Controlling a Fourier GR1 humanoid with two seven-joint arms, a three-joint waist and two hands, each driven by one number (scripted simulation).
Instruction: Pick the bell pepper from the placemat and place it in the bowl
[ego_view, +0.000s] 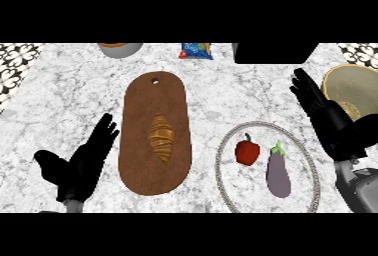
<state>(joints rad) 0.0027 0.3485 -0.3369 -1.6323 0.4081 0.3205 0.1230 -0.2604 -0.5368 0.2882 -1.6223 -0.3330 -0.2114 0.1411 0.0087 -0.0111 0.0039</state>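
1. Broadly, a marble table (74, 85) carries a board (140, 115) with a croissant (161, 137).
2. Pepper (247, 152) lies on the placemat (247, 189), beside an eggplant (278, 174).
3. Left hand (81, 162) and right hand (328, 117) are released; bowl (356, 85) sits far right.

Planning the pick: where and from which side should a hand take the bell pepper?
Likely grip the bell pepper across its red body, from above with the right hand: its stem points away, and the eggplant lies close on its right.
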